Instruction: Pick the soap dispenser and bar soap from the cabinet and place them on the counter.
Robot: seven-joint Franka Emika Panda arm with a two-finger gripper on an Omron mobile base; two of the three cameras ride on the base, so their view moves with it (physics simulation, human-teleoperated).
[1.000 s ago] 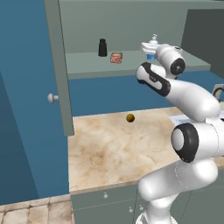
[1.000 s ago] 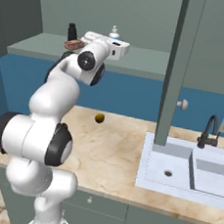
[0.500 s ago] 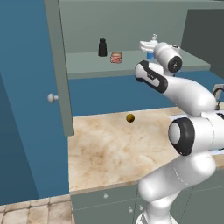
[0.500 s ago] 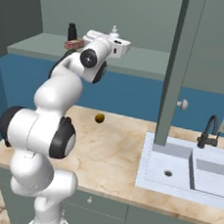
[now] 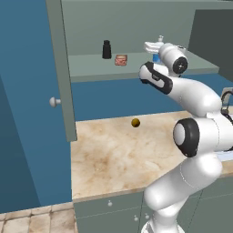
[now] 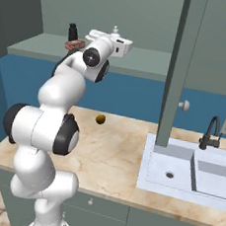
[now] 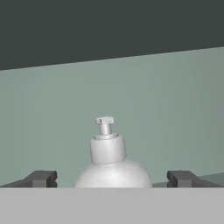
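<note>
In the hand view the soap dispenser [image 7: 109,162] stands upright on the cabinet shelf, a rounded body with a white pump top, right between my open fingertips [image 7: 41,178]. My gripper [image 7: 112,179] is open around it without touching. From the left base view, the hand [image 5: 154,46] covers most of the dispenser; only a blue patch [image 5: 156,58] and the pump show. The pinkish bar soap [image 5: 120,59] lies on the shelf [image 5: 91,69] to the left of the hand; the right base view has the bar soap [image 6: 74,44] there too. The marble counter [image 5: 113,154] runs below.
A small black bottle [image 5: 107,49] stands just behind the bar soap. A dark-yellow ball [image 5: 135,122] rests on the counter. Open cabinet doors [image 5: 59,68] [image 6: 182,68] with round knobs flank the arm. A pale sink [image 6: 188,170] with a dark faucet [image 6: 211,133] lies at the right.
The hand has edged slightly higher and deeper into the cabinet toward the dispenser. The jaws stay open; nothing on the shelf moved.
</note>
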